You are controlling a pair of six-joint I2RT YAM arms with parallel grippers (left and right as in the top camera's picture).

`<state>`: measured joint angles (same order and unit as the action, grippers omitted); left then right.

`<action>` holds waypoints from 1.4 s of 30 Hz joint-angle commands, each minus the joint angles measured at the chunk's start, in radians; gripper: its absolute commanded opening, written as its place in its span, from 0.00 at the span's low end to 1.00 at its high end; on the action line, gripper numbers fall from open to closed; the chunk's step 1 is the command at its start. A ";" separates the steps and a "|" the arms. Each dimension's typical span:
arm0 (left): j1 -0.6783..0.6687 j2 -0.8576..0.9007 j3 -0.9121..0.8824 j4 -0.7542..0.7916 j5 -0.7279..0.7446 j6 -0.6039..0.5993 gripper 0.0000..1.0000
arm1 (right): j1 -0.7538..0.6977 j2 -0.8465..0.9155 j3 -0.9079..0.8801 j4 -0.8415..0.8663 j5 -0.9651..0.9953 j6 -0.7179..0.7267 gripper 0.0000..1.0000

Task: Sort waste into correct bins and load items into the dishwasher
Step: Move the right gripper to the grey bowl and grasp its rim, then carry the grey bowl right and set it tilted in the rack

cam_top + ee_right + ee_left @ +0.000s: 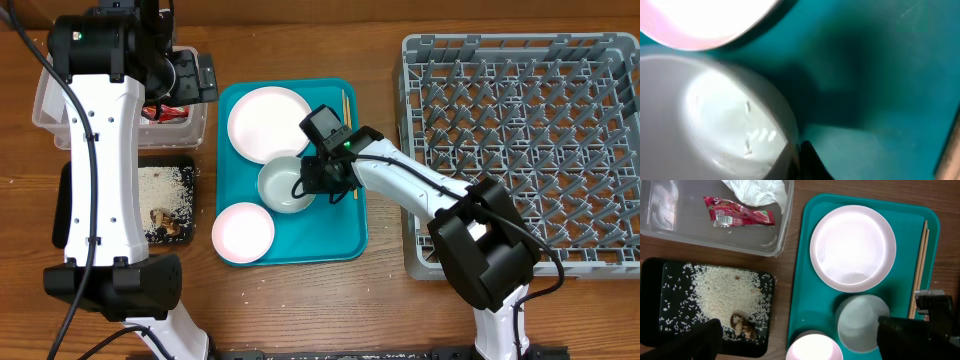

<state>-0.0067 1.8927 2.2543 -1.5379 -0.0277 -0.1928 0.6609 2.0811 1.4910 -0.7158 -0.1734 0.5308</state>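
Right gripper [303, 184] seemingly pinching bowl [283, 188], teal tray [332, 232]

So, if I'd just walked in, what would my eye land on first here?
The bright teal tray in the middle stands out. It carries a pink plate, and the right arm has its jaws closed on the rim of a pale bowl. To the tray's right sits a big grey dish rack. To its left are a black tray strewn with white rice and a clear tub holding a red wrapper.

No text is legible — print on the red wrapper [738, 214] blurs.
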 commanded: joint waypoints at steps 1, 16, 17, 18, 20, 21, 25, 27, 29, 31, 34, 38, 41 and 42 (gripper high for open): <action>0.000 0.007 0.010 0.002 -0.008 -0.014 1.00 | -0.008 -0.009 0.005 -0.020 0.015 0.002 0.04; 0.000 0.007 0.010 0.002 -0.008 -0.014 1.00 | -0.272 -0.471 0.087 -0.323 0.830 0.004 0.04; 0.000 0.007 0.010 0.002 -0.008 -0.014 1.00 | -0.278 -0.468 0.086 -0.315 0.861 0.005 0.04; 0.000 0.007 0.010 0.002 -0.008 -0.014 1.00 | -0.299 -0.454 0.085 -0.277 0.951 0.003 0.04; 0.000 0.007 0.010 0.002 -0.008 -0.014 1.00 | -0.331 -0.415 0.085 -0.156 1.042 -0.132 0.04; 0.000 0.007 0.010 0.002 -0.008 -0.014 1.00 | -0.338 -0.393 0.085 -0.099 1.083 -0.200 0.04; 0.000 0.007 0.010 0.002 -0.008 -0.014 1.00 | -0.352 -0.289 0.085 0.116 1.263 -0.445 0.04; 0.000 0.007 0.010 0.002 -0.008 -0.014 1.00 | -0.363 -0.222 0.085 0.229 1.273 -0.543 0.04; 0.000 0.007 0.010 0.002 -0.008 -0.014 1.00 | -0.372 -0.177 0.085 0.304 1.272 -0.557 0.04; 0.000 0.007 0.010 0.002 -0.008 -0.014 1.00 | -0.384 -0.146 0.085 0.350 1.273 -0.596 0.04; 0.000 0.007 0.010 0.002 -0.008 -0.014 1.00 | -0.400 -0.079 0.085 0.372 1.273 -0.679 0.04; 0.000 0.007 0.010 0.002 -0.008 -0.014 1.00 | -0.392 -0.042 0.085 0.331 1.260 -0.684 0.04; 0.000 0.007 0.010 0.002 -0.008 -0.014 1.00 | -0.369 -0.040 0.083 0.248 1.133 -0.660 0.04; 0.000 0.007 0.010 0.002 -0.008 -0.014 1.00 | -0.361 -0.040 0.082 0.214 1.120 -0.628 0.04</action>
<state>-0.0067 1.8931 2.2543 -1.5379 -0.0307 -0.1928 0.2718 2.0361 1.5738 -0.4397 1.0500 -0.1261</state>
